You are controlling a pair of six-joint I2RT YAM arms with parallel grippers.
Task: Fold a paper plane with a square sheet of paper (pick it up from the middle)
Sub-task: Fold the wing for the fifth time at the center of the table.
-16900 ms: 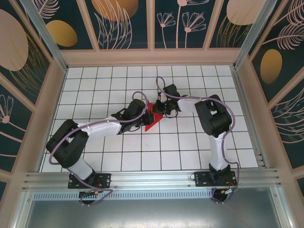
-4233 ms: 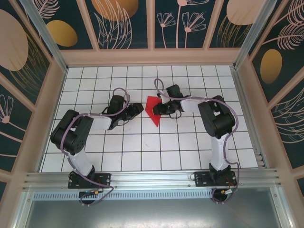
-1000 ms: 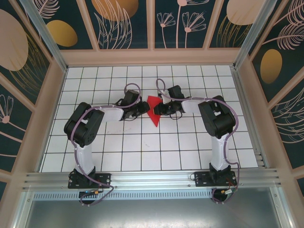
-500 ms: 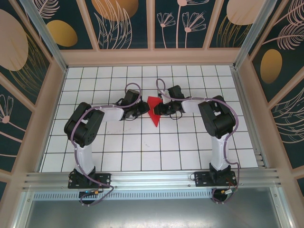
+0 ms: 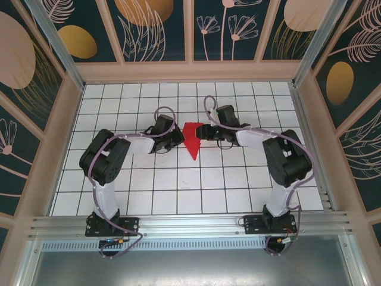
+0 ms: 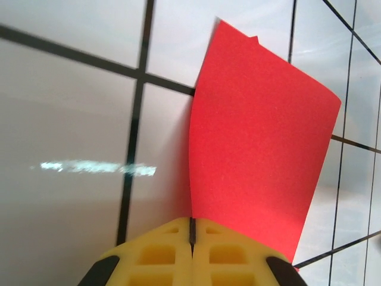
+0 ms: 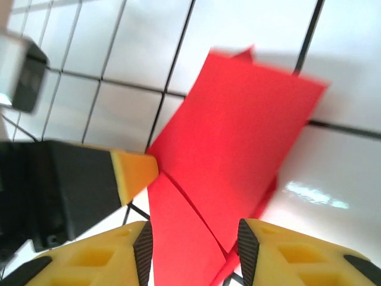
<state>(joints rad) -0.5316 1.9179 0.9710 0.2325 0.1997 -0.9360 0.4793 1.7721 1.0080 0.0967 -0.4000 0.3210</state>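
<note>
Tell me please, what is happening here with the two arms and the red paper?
Two robot arms are working a red paper into a paper plane on the tiled table. The paper is already folded into a creased wedge with its point toward the arm bases. The left pincer is shut and seems to pinch the paper at its edge. The right pincer is open, with the paper lying between its fingers. The plane is not yet finished.

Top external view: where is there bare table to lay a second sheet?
Bare tiles run along the far wall, and between the red paper and the arm bases. Crowded mid-table: left claw and right claw meet at the paper.
</note>
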